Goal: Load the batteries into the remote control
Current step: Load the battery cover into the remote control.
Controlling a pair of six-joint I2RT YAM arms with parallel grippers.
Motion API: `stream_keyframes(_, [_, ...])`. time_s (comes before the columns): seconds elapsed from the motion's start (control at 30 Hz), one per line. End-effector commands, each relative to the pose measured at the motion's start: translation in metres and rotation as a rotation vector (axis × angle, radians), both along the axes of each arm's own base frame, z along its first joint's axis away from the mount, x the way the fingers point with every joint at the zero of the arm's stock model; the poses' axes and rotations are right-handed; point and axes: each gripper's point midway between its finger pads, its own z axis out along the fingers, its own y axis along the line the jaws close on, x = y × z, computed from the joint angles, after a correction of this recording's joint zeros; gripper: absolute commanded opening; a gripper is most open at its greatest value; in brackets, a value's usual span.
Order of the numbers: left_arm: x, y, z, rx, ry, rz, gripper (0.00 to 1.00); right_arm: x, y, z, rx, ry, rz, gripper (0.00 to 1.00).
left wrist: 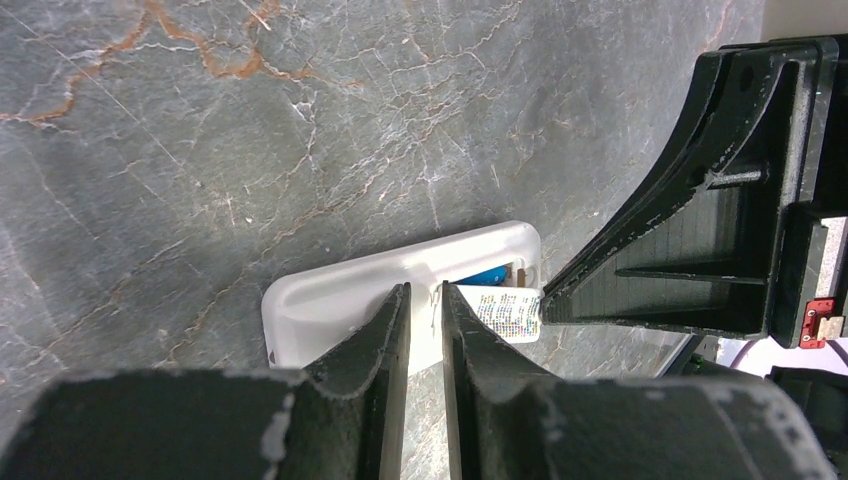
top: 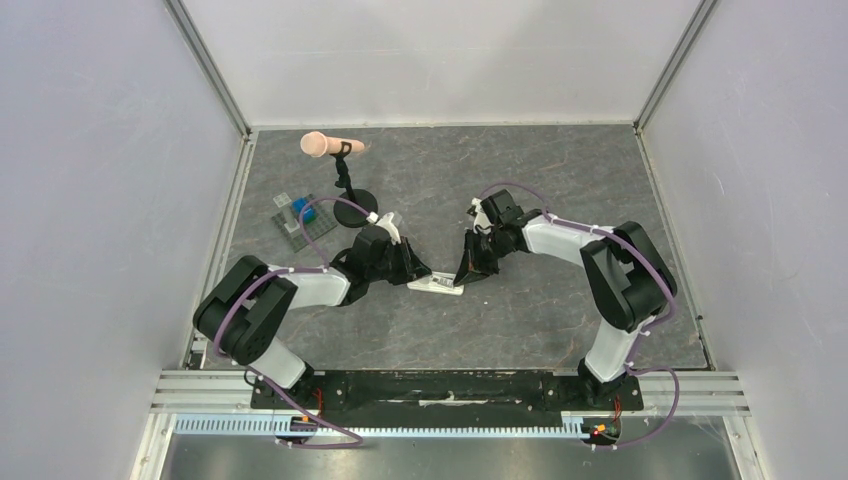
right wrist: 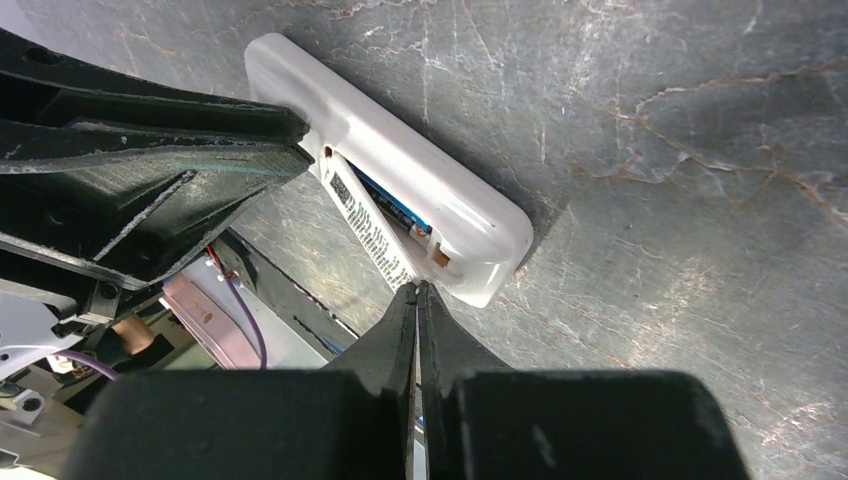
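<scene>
Seating step: blue battery sits in the remote, left pincer slightly open empty, right pincer closed empty; next, second battery.

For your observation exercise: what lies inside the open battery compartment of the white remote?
A blue battery lies in the remote control's compartment, with a printed label strip alongside. A second battery cannot be confirmed; the left gripper covers part of the bay.

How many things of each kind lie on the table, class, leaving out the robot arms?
Remote control: 1
Battery (blue, showing in the remote's open compartment): 1
Pink microphone on its stand: 1
Toy brick on a grey plate: 1
Total: 4
</scene>
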Motion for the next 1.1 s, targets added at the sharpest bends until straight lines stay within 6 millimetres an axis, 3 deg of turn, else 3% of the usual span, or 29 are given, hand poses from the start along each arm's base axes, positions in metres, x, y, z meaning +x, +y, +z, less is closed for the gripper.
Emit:
stream_keyframes(0.0, [-0.008, 0.009, -0.021, 0.082, 0.029, -0.028, 0.24, 0.026, 0.01, 0.006, 0.0, -0.094, 0.014, 0.0])
stream_keyframes(0.23, [-0.009, 0.011, -0.025, 0.099, 0.04, -0.03, 0.24, 0.032, 0.013, 0.008, -0.007, -0.119, 0.031, 0.0])
stream_keyframes(0.73, [-0.008, 0.014, -0.03, 0.121, 0.051, -0.026, 0.23, 0.04, 0.03, 0.035, 0.068, -0.196, 0.061, 0.0])
stream_keyframes(1.07, [-0.009, 0.012, -0.03, 0.117, 0.055, -0.032, 0.23, 0.024, 0.028, 0.02, 0.047, -0.106, 0.034, 0.0])
